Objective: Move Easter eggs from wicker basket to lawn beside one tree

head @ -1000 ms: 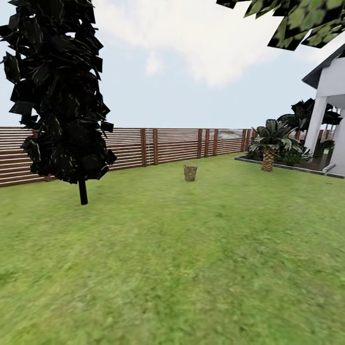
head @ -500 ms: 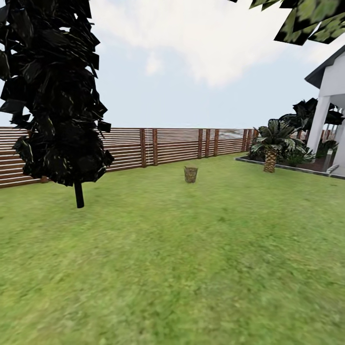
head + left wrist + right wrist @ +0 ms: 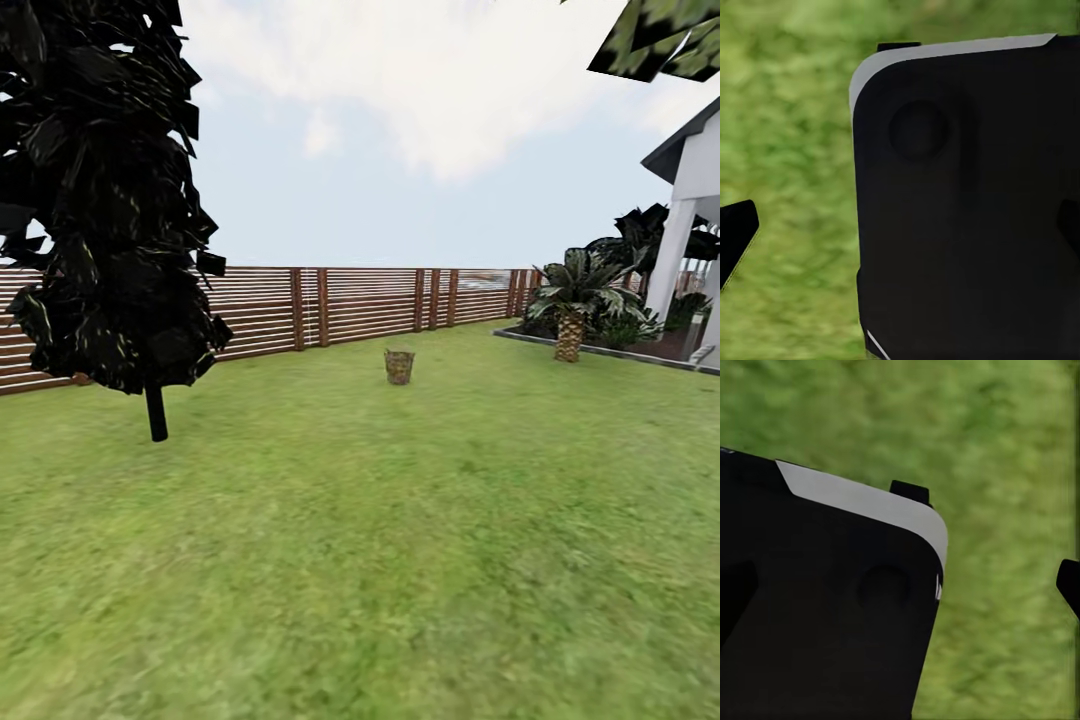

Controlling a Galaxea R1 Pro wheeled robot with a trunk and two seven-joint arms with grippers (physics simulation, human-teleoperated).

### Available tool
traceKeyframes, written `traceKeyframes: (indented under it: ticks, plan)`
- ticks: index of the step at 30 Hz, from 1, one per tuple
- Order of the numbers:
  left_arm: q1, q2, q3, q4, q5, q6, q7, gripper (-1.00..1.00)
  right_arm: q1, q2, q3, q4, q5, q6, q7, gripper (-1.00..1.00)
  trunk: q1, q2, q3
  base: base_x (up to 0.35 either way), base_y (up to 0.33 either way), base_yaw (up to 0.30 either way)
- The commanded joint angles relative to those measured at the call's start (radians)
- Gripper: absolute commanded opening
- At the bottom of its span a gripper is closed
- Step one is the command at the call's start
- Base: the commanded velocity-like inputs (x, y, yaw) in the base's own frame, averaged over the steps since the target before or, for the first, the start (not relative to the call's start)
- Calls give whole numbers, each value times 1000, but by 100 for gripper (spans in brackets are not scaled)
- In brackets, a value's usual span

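Rolling forward is pretty much the whole story right now. Closest in, both wrist views look down at blurry grass past a big dark slab of the robot's own body; a dark finger tip pokes in at the edge of each, the left gripper and the right gripper, but honestly I cannot tell whether either pair of fingers is spread or pressed together, and nothing is held that I can see. From the head view, the lawn stretches out wide and bare ahead. Compared with a second ago the dark columnar conifer has slid toward the left edge and grown a bit, and the leafy canopy at top right has mostly slipped out of frame, so that's the camera advancing, not the things moving. The wicker basket sits mid-lawn, dead ahead but well apart from the robot, in front of the slat fence; eggs are too small to make out from here. Farther right, a spiky palm and the white house. My guess: plenty of driving left before any egg grabbing.
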Motion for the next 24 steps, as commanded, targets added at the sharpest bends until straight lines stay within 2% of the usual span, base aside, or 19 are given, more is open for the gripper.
traceKeyframes:
  ticks: [1,21,24]
  plan:
    - [1,0,-2,-2,-1,-1,1,100,-2,0,4,4,3,-7,0,100,1,0,-1,334,0,0]
    - [1,0,-2,-2,-1,-1,1,100,-2,0,5,4,8,-7,0,100,1,0,-1,334,0,0]
    - [1,0,-2,-2,-1,-1,1,100,-2,-1,6,4,9,-7,0,100,1,0,-1,334,0,-155]
